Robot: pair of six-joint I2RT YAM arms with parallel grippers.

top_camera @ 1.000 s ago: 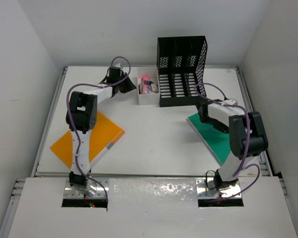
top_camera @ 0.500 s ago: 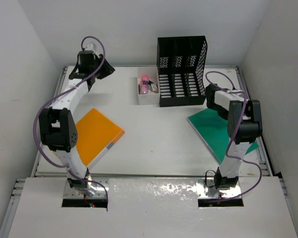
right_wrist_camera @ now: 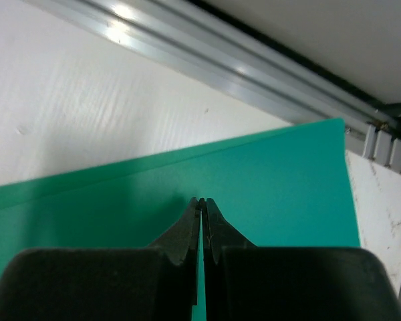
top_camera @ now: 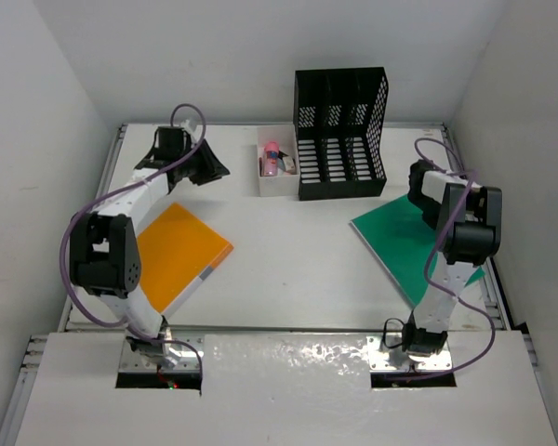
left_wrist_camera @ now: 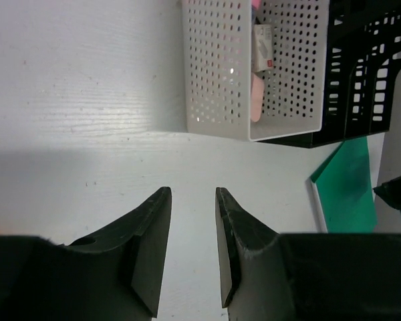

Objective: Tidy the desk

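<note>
desk | left claw part-open | right claw closed above green folder

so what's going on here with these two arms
Two robot arms are working on a white desk, and neither visibly holds anything. The left gripper is open above bare tabletop, just short of the small white perforated basket. The right gripper is shut, with its tips over the green folder; whether they touch it is unclear. That folder and the orange folder both lie flat on the desk, outside the black file rack.
</note>
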